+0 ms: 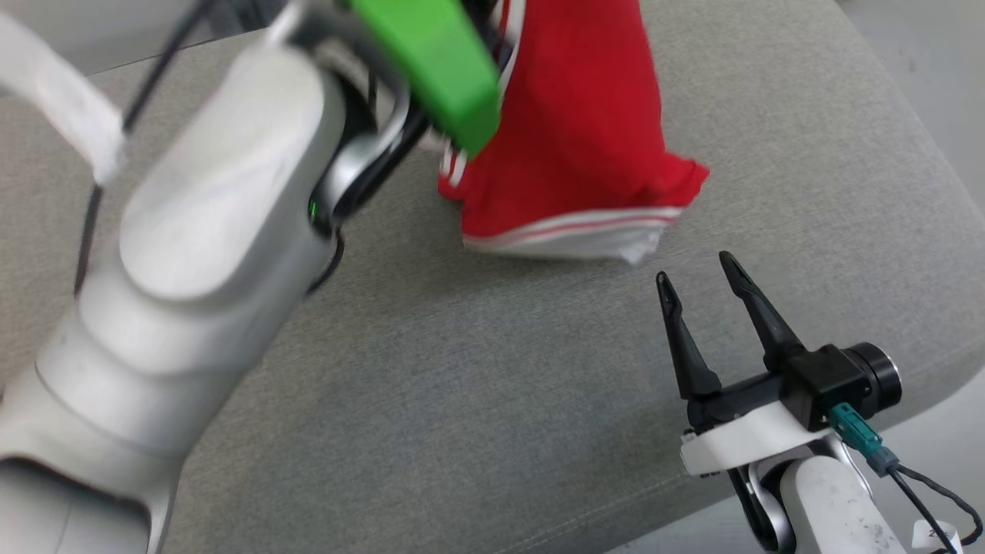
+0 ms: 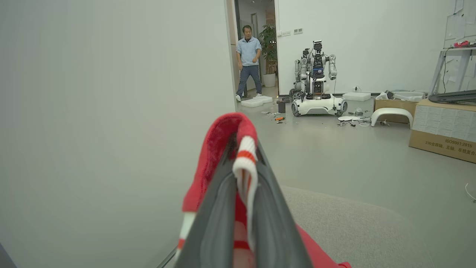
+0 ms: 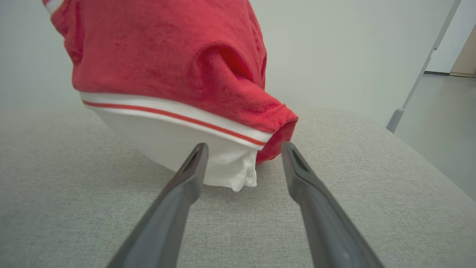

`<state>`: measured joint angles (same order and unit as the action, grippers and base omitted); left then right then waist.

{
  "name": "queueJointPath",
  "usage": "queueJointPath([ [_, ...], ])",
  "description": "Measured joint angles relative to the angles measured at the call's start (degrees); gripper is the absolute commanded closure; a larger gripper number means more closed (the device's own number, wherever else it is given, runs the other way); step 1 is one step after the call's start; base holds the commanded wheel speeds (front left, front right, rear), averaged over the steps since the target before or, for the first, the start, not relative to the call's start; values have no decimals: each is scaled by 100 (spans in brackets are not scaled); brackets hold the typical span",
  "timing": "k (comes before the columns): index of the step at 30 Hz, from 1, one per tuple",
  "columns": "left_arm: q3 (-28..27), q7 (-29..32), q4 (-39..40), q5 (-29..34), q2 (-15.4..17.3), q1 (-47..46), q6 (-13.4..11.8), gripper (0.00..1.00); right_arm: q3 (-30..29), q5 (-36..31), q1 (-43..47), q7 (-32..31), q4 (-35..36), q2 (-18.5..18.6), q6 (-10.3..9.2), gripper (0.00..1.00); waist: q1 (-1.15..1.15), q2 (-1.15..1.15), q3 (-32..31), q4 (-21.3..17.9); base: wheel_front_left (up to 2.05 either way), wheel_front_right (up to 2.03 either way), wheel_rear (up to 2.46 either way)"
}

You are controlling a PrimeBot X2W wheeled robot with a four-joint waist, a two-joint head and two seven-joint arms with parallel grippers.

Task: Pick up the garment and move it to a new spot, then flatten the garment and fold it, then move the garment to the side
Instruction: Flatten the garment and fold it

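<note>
The garment (image 1: 585, 131) is red with white, red-striped trim. It hangs from above, and its lower hem hangs free above the grey cushion (image 1: 462, 400). In the left wrist view my left gripper (image 2: 242, 147) is shut on the garment's (image 2: 219, 149) striped edge, which drapes over the fingertips. My left arm (image 1: 231, 192) reaches up across the head view's left side, with a green part (image 1: 446, 61) hiding its fingers. My right gripper (image 1: 695, 269) stands open just below and right of the hem. In the right wrist view the right gripper (image 3: 244, 147) is spread in front of the garment's (image 3: 167, 67) white corner, close to it.
The cushion's rounded edge (image 1: 908, 192) drops to grey floor at the right. Past the left gripper stand a plain wall (image 2: 111, 111), a person (image 2: 249, 56) in a doorway, another robot (image 2: 316, 85) among scattered parts, and a cardboard box (image 2: 442, 130).
</note>
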<state>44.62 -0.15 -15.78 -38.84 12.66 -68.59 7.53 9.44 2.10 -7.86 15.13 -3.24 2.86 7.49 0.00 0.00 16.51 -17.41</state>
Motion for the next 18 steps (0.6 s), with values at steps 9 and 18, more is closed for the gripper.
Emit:
queueJointPath([
  [9,11,-454,1091,-716,1269,3448,-669,100,-375,-277,192,0,-41,-3,0,0,0,0,-10,712,0,0,0],
  [18,-167,-1182,1116,-472,1938,4827,-1435,100,-552,-387,183,0,-66,-2,0,0,0,0,5,1238,0,0,0],
])
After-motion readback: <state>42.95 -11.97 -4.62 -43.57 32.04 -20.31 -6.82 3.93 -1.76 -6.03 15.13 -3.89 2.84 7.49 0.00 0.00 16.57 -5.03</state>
